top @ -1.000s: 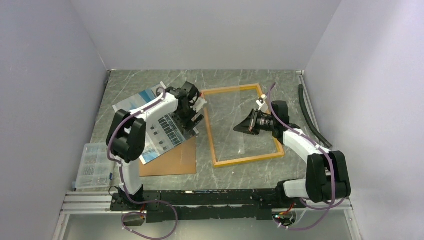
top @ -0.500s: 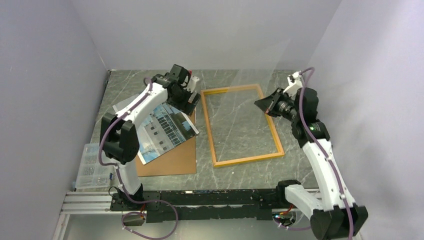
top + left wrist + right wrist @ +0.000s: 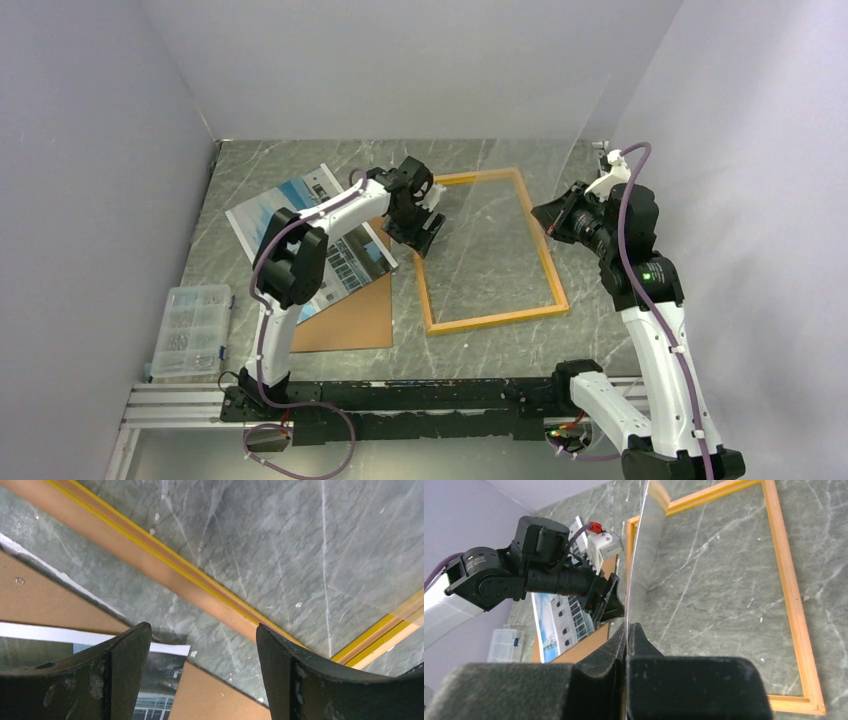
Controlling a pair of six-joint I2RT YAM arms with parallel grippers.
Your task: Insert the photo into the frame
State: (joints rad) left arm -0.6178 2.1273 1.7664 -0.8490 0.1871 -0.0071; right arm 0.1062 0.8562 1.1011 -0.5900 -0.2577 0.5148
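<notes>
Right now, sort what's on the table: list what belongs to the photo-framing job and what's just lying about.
Belongs to the job: photo; frame; clear pane, held up in the right claw; brown backing board.
Lying about: clear plastic parts box, near left.

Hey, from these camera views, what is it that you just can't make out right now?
- Top view: the clear pane, pinched in the shut right gripper, is almost invisible, so its outline cannot be traced.
- Top view: the left arm covers part of the photo.
- Top view: the plastic parts box contents are too small to tell.
- Left wrist view: the frame is cut off by the picture edges, and only part of its rails shows.
</notes>
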